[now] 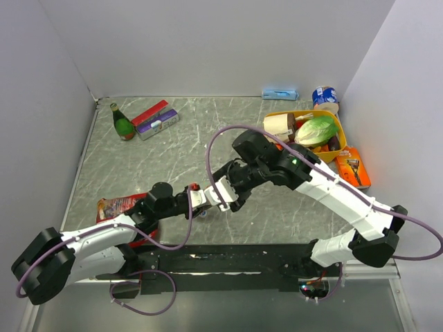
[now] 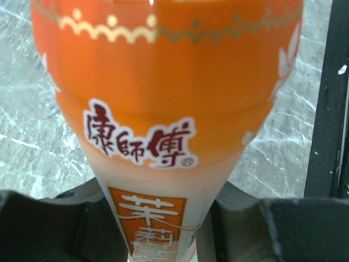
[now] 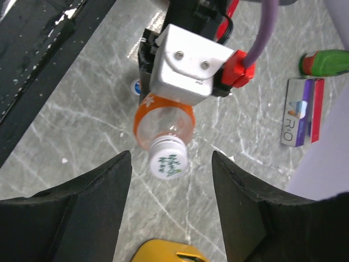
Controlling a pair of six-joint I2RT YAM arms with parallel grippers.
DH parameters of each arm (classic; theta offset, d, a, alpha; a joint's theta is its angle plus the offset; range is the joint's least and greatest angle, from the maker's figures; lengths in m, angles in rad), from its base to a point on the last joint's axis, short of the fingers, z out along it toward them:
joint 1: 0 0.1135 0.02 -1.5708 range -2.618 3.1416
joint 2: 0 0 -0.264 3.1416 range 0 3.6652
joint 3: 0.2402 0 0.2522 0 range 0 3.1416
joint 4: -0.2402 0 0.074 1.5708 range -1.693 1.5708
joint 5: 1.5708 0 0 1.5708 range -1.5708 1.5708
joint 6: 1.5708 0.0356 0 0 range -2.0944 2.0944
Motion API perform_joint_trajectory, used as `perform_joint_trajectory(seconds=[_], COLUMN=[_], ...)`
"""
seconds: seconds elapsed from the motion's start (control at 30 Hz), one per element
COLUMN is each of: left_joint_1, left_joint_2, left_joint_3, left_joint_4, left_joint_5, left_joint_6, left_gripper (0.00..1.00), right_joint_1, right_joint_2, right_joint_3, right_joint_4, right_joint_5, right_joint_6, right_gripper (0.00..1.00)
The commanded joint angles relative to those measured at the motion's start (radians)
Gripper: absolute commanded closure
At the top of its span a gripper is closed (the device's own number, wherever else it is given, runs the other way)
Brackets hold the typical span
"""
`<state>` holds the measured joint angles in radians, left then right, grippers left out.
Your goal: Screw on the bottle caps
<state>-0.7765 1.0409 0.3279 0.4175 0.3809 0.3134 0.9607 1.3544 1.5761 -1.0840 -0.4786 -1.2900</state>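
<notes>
The bottle (image 2: 163,98) is over the table (image 3: 71,125), near its front middle, pinched by the left end effector (image 2: 163,229). Its whitish cap (image 3: 168,158) sits on the neck between the spread fingers of the right end effector (image 3: 170,164), which stand clear of it.

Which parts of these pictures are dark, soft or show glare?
Left wrist: the bottle fills the view, with a small glare spot at its top. Right wrist: the near fingers are dark, without detail; the white cap is sharp. Top external: even light on the table.
</notes>
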Motion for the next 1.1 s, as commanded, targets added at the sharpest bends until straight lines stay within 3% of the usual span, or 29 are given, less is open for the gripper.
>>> perform_joint_trajectory(seconds=[0.0,0.3,0.57,0.93,1.07], left_joint_1=[0.002,0.0,0.002,-0.004,-0.013], left_joint_2=[-0.035,-0.038,-0.024,-0.024,-0.009], left_joint_3=[0.033,0.028,0.03,0.02,0.002], left_joint_4=[0.012,0.035,0.075,0.27,0.342], left_joint_5=[0.053,0.046,0.003,-0.334,-0.378], left_joint_6=[0.033,0.03,-0.023,-0.099,-0.117], left_gripper=[0.99,0.99,0.99,0.99,0.99], right_joint_1=[0.012,0.012,0.01,-0.013,-0.046], right_joint_2=[0.008,0.043,0.08,0.333,0.465], right_joint_3=[0.013,0.044,0.077,0.275,0.465], right_joint_4=[0.033,-0.042,-0.073,-0.198,-0.301], right_joint_5=[0.008,0.008,0.021,0.093,0.074], right_joint_6=[-0.034,-0.045,0.027,0.432,0.569], right_gripper=[0.41,0.52,0.72,0.76,0.76])
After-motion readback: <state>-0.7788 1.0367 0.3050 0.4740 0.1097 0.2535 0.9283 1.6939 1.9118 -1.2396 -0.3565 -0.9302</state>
